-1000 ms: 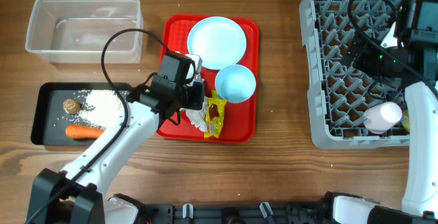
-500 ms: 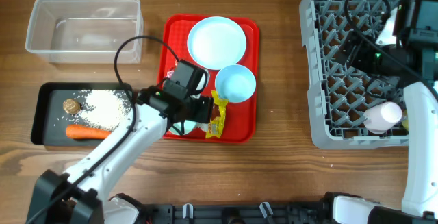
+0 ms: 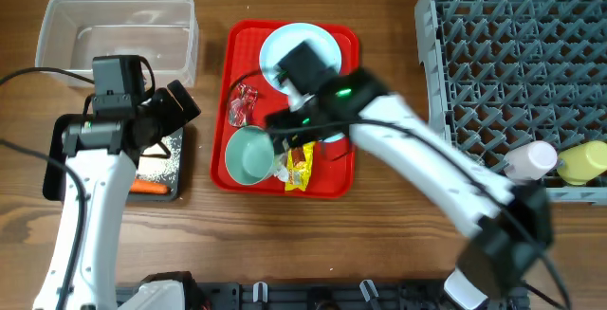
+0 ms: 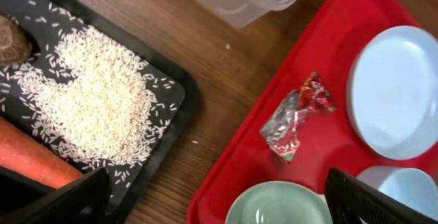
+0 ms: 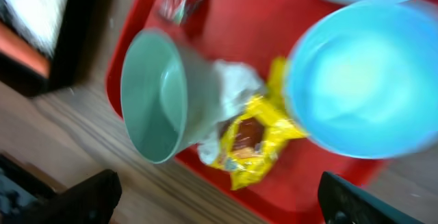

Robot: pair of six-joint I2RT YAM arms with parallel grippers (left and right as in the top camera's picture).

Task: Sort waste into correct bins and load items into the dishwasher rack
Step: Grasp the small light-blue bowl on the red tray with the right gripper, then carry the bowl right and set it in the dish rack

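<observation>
From here my left claw (image 4: pixel 217 186) reads as released: both fingers sit wide apart at the bottom corners of its wrist view, nothing between them. It hangs over the gap between the black tray (image 4: pixel 174 81) and the red serving tray (image 3: pixel 242 73). My right claw (image 5: pixel 219 190) is spread open too, though that view is blurred, and it hovers over the lower part of the red tray.

The black tray, at the left of the overhead frame, holds a broad patch of white rice grains (image 4: pixel 96 107), the orange carrot (image 4: pixel 31 157) along its lower edge and the small brown food lump (image 4: pixel 10 42). The clear tub (image 3: pixel 114 30) sits just above it, upper left.

On the red tray:
- the light blue plate (image 4: pixel 397 90) at the top
- a light blue bowl (image 5: pixel 363 80) below it
- a pale green bowl (image 3: pixel 248 155) at lower left
- the crumpled white tissue (image 5: pixel 229 87), touching that bowl
- the yellow wrapper (image 3: pixel 300 165), creased, beside the tissue
- the red-and-silver wrapper (image 4: pixel 294 118), twisted, lying alone

The grey dishwasher rack (image 3: pixel 503 54) fills the upper right. The pale pink cup (image 3: pixel 533 157) and yellow cup (image 3: pixel 583 161) lie in its lower right corner.

The worktop (image 3: pixel 285 244) is brown wood with visible grain.
</observation>
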